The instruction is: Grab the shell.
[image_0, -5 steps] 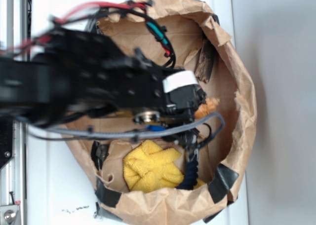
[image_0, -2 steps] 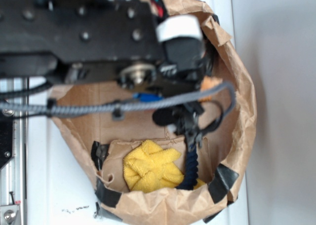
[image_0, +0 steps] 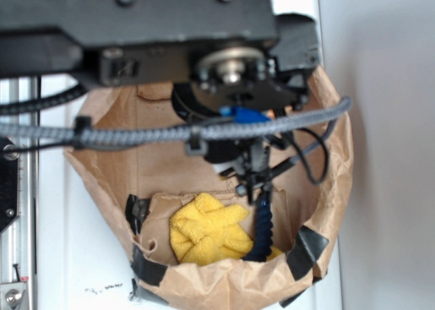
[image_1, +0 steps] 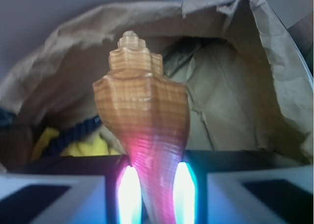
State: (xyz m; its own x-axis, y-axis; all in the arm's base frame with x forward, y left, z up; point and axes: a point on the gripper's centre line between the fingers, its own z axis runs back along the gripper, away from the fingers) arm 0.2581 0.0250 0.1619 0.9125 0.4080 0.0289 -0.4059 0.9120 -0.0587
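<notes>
**Orange-brown shell clamped in our claw above the paper bag**

Brown crumpled paper fills the exterior view: a wide paper bag (image_0: pixel 326 187) with rolled rim and black tape patches sits on the white bench (image_0: pixel 75 255). Our black arm (image_0: pixel 136 31) spans the top of the frame, blurred and close to the camera, with a grey braided cable (image_0: pixel 136 134) crossing beneath it. Inside the bag, near the front wall, lies a yellow fluffy cloth (image_0: pixel 207 232), and just beside it on the right a dark blue twisted rope-like piece (image_0: pixel 262 232) stands nearly upright, its top touching or hidden behind the dark hardware hanging below our wrist. From here we cannot make out the shell or how the jaws stand.

In the wrist view, the small glossy orange-brown spiral conch shell (image_1: pixel 142 111) stands between the two fingers of our claw (image_1: pixel 156 194), knobbly wide end pointing away from us, thin tapered end running down between the pads, which glow pink and cyan on either side. The claw is closed on that narrow stem. Behind the shell we see the bag's wrinkled paper wall, and low on the left a strip of the blue rope over the yellow cloth.
</notes>
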